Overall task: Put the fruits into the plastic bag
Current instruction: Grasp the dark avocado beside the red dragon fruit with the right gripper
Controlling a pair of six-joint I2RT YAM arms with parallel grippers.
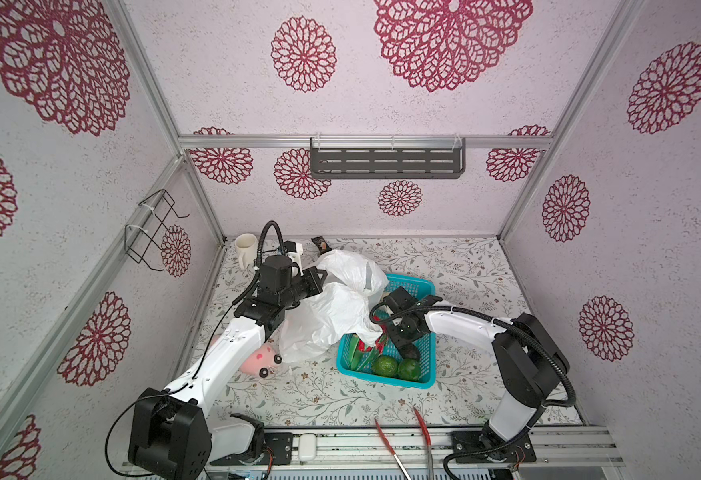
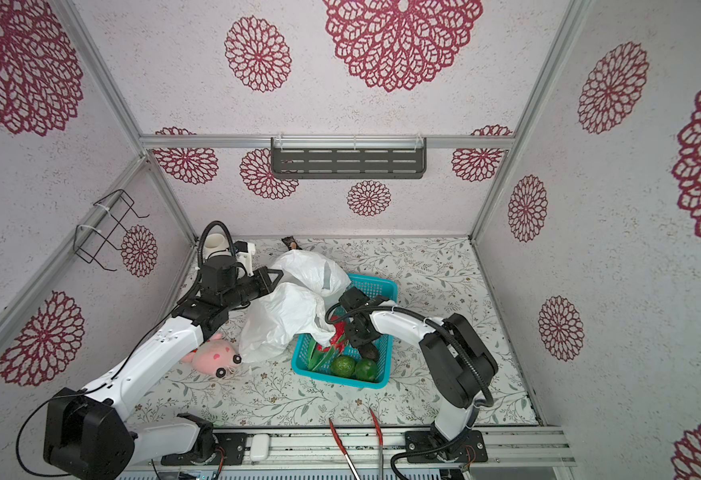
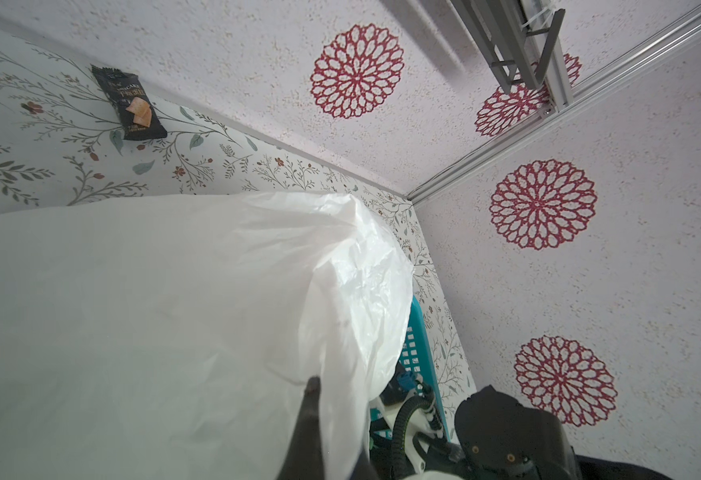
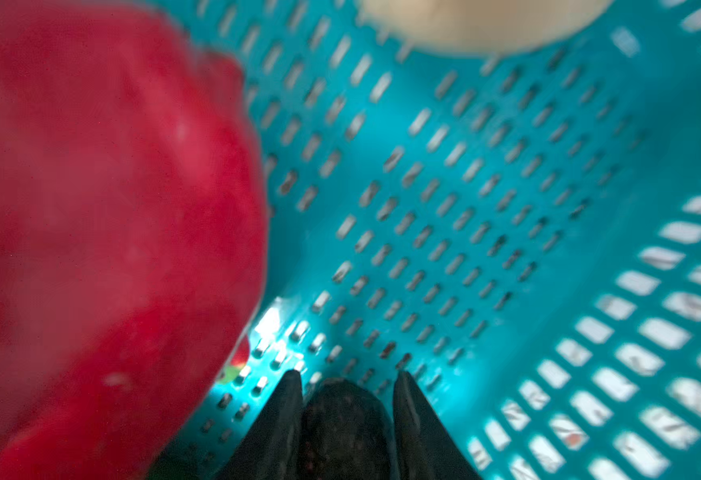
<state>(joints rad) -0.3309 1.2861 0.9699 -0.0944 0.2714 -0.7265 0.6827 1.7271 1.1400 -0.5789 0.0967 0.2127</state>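
Observation:
The white plastic bag is held up off the table, and my left gripper is shut on its upper edge. My right gripper reaches down into the teal basket, its fingers part open on either side of the dark avocado. The red dragon fruit lies beside it. Two green round fruits sit at the basket's near end.
A pink plush toy lies under the left arm. A cream mug and a dark snack packet sit at the back. Red tongs lie on the front rail. The bag drapes over the basket's left rim.

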